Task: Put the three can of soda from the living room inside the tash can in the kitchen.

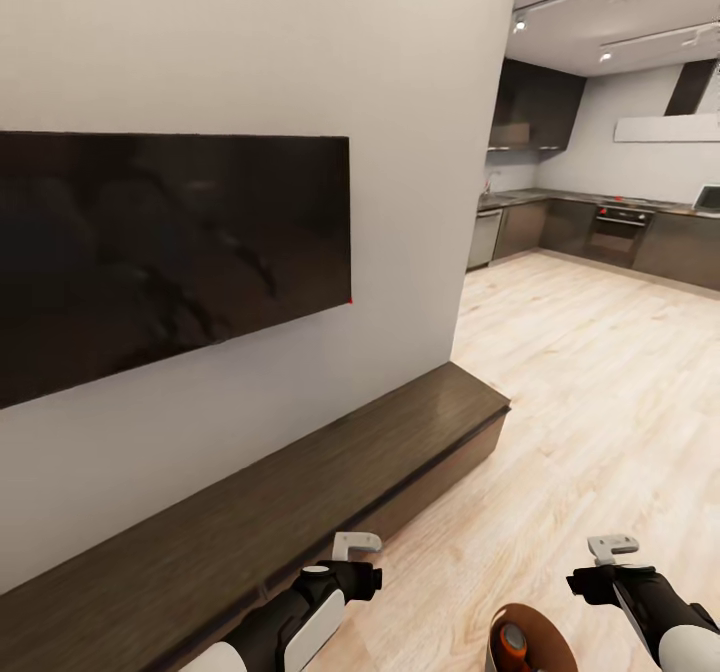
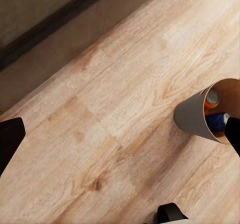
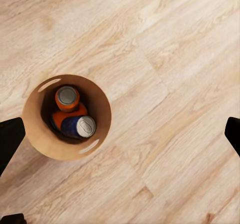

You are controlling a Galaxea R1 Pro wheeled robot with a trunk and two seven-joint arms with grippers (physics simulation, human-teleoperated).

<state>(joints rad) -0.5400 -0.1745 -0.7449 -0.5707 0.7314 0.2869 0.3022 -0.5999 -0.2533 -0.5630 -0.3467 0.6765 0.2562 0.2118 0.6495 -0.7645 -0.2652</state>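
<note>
Cut off by the head view's lower edge, the trash can (image 1: 530, 642) stands on the light wood floor (image 1: 600, 402) between the left gripper (image 1: 357, 545) and right gripper (image 1: 612, 548). Both grippers are spread wide, holding nothing. Inside its tan wall lie two orange soda cans (image 3: 67, 98) and a blue can (image 3: 80, 126), partly overlapping. Beyond, the low cabinet (image 1: 300, 492), TV (image 1: 150, 252), then the kitchen (image 1: 600, 222).

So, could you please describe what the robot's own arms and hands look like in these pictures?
Both arms have glossy white forearm shells leading into black wrist sections. The left hand and right hand each end in black fingers, with a pale grey, angular bracket on each wrist. In the wrist views the fingertips appear as plain black blocks. No cables or markings are visible.
</note>
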